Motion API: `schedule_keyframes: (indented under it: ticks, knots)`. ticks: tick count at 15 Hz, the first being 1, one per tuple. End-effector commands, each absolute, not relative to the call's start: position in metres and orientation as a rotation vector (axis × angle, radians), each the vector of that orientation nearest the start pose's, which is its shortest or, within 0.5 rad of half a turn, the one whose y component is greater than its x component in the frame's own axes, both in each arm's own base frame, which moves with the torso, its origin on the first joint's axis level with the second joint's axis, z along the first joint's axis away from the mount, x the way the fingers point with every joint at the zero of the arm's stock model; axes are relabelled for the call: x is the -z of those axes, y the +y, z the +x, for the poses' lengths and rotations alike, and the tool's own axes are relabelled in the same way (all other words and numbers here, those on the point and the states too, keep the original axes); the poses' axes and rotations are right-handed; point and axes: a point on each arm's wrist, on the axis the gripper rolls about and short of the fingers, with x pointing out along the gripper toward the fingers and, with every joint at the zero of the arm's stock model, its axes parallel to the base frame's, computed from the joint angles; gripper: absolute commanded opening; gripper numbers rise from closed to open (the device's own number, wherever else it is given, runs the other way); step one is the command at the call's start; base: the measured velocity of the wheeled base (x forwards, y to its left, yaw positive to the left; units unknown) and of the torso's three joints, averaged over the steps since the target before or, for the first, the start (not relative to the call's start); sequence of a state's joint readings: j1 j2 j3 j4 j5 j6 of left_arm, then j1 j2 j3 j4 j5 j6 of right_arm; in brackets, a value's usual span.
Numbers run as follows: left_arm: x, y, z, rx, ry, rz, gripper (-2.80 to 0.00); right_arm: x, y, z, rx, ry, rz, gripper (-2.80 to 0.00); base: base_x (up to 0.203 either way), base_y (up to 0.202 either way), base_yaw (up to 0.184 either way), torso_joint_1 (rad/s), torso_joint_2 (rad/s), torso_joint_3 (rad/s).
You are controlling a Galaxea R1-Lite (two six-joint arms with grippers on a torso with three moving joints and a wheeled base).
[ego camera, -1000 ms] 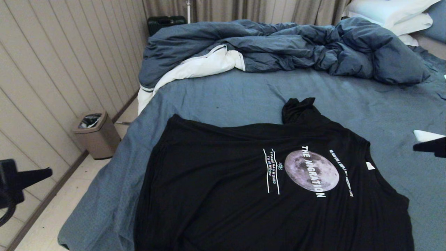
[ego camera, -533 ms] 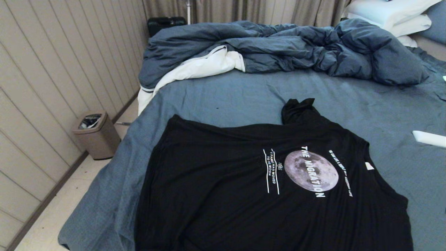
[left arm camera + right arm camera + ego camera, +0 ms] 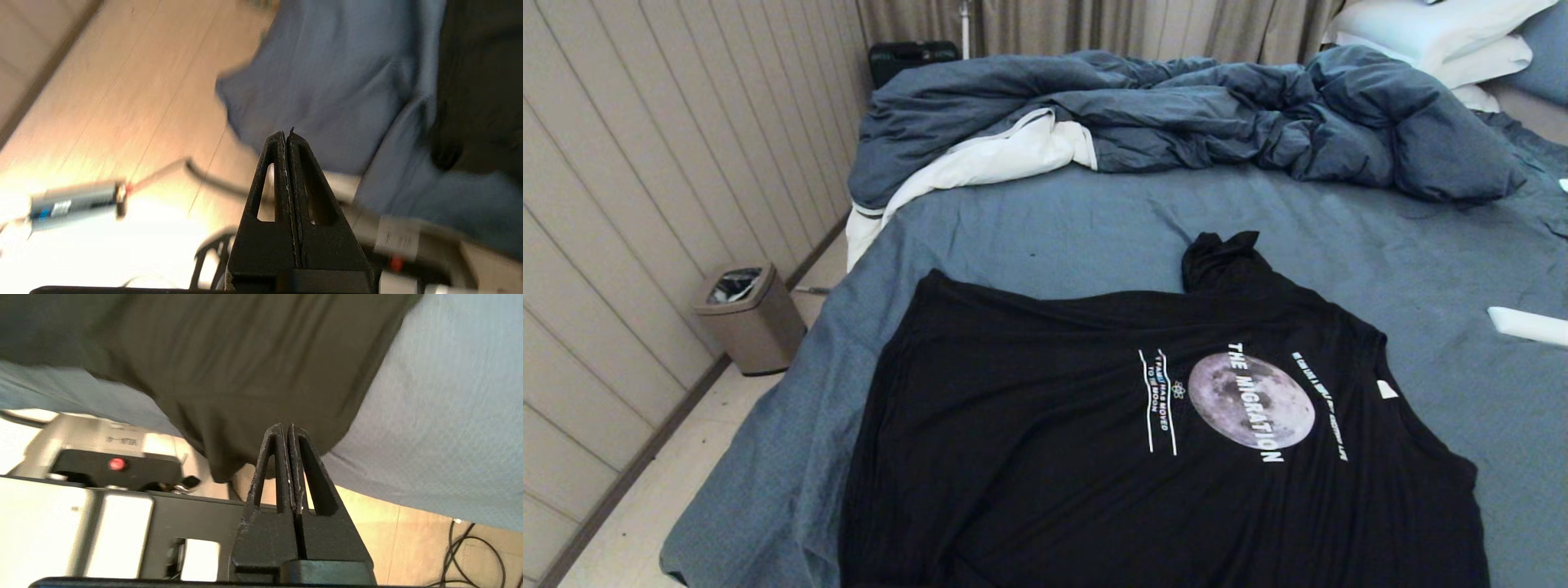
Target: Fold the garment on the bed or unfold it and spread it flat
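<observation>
Garment (image 3: 1160,441), a large black short-sleeved T-shirt, is lying spread front-up across the near part of the bed (image 3: 1045,220), filling the head view from about 6 o'clock up to the centre; its grey moon print (image 3: 1251,400) is sitting toward 4 o'clock of centre, with white lettering running across it and a small white neck label (image 3: 1388,389) at 3 o'clock of the print; one sleeve (image 3: 1217,257) is bunching into a peak at the shirt's 12 o'clock edge. Neither arm is showing in the head view. Left gripper (image 3: 287,132) is pointing past the bed's hanging sheet corner toward the pale floor (image 3: 122,102), its two black fingers pressing flat together with nothing between them; a cable (image 3: 212,179) is trailing on the floor beyond. Right gripper (image 3: 286,426) is aiming at the shirt's near sleeve (image 3: 229,428), which is draping over the bed's edge; its fingers are likewise pinched together and holding nothing, the tips lying close to the cloth, though whether they are touching it cannot be told. Dark blue duvet (image 3: 1176,114) with white lining is lying crumpled at 12 o'clock; white pillows (image 3: 1437,33) are resting at 1 o'clock; a small bin (image 3: 747,314) is standing on the floor at 9 o'clock.
</observation>
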State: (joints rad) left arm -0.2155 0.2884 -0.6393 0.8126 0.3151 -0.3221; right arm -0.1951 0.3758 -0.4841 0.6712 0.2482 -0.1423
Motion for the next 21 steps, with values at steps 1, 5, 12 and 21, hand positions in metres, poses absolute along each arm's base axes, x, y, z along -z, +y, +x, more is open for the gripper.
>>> schedule_keyframes:
  ticks: [1, 5, 12, 21]
  knots:
    - [-0.173, 0.019, -0.056, -0.176, 0.378, -0.202, -2.80, -0.130, 0.012, -0.036, -0.080, 0.493, -0.032, -2.80, 0.000, 0.000, 0.000, 0.000, 0.00, 0.000]
    - [-0.186, 0.016, -0.066, -0.267, 0.338, -0.157, -2.80, -0.105, 0.007, -0.017, -0.023, 0.418, -0.059, -2.80, 0.000, 0.000, 0.000, 0.000, 0.00, 0.000]
    - [-0.159, 0.003, -0.073, -0.264, 0.378, -0.071, -2.80, -0.093, 0.006, -0.013, -0.040, 0.410, -0.043, -2.80, 0.000, 0.000, 0.000, 0.000, 0.00, 0.000]
    - [-0.095, 0.004, -0.041, -0.203, 0.119, 0.023, -2.80, -0.079, 0.001, -0.002, 0.127, 0.265, -0.034, -2.80, 0.000, 0.000, 0.000, 0.000, 0.00, 0.000]
